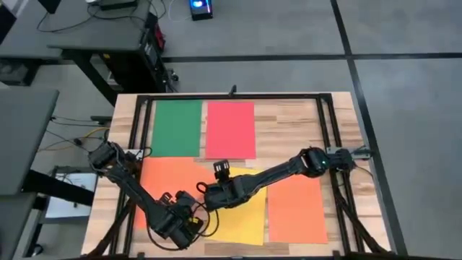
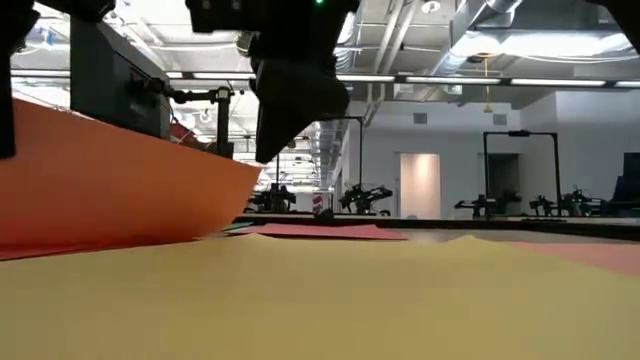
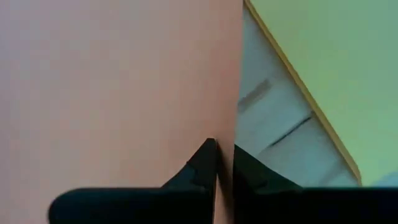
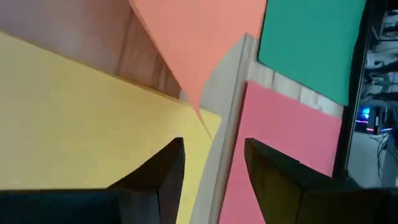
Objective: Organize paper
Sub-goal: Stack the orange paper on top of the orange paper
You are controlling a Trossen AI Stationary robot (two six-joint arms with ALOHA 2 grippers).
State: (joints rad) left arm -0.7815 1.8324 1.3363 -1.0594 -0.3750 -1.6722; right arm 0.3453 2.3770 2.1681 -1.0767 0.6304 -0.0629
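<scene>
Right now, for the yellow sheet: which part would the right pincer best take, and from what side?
Probably the yellow sheet's far corner, coming from the side facing the pink-red sheet. The sheet lies flat, so only an edge offers purchase. In the right wrist view that corner sits just ahead of the open right pincer. The lifted orange sheet in the left pincer hangs nearby.

A thin, flat orange paper sheet (image 3: 112, 87) fills the view from nine o'clock across to its straight edge at centre. The left gripper (image 3: 225, 163) is pinched closed on that edge at six o'clock. A flat yellow paper sheet (image 3: 317, 62) lies at two o'clock over the pale wooden table (image 3: 273, 118).
</scene>
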